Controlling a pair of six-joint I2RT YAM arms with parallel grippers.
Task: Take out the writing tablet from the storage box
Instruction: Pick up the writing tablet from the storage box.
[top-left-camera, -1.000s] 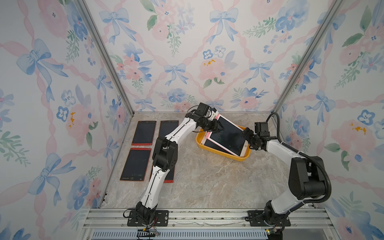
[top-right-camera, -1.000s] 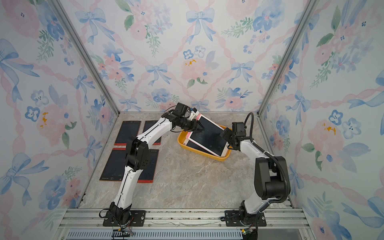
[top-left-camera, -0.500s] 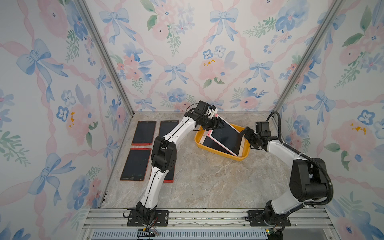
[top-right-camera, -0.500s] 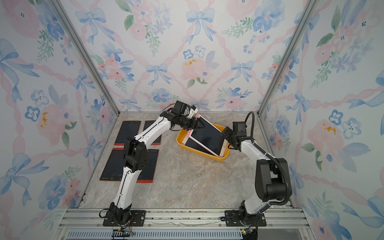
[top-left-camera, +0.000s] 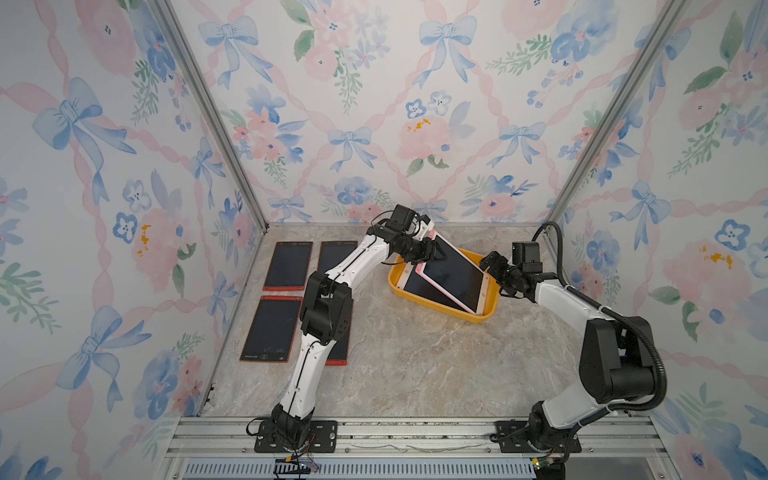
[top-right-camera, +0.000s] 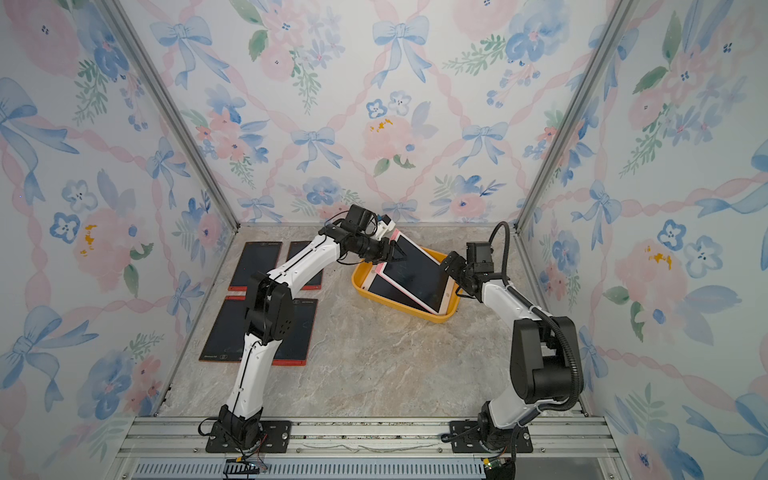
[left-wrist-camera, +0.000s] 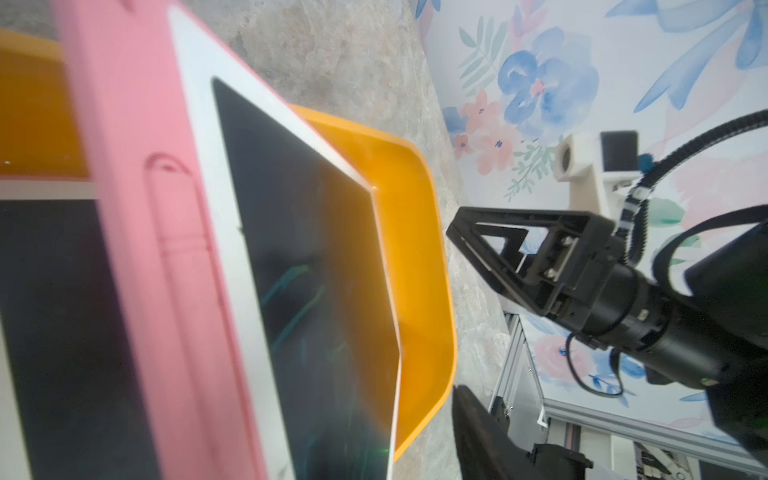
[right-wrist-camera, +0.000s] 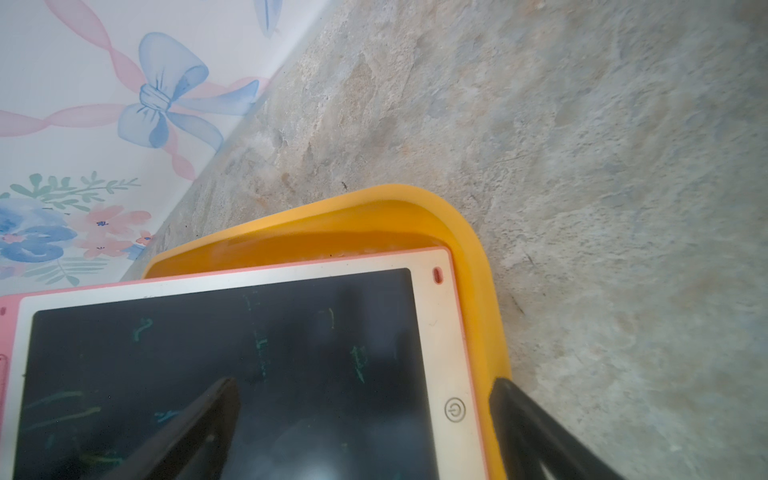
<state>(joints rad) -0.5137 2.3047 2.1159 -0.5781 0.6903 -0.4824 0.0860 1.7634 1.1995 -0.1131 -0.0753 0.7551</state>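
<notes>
While tilted, tablet at left tool

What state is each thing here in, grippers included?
storage box: on the table, holding two tablets.
pink tablet: tilted, far end raised above the box.
second tablet: flat in the box, beneath it.
four red tablets: flat on the table.
left gripper: at the raised end; grip unclear.
right gripper: open, at the box's rim.
</notes>
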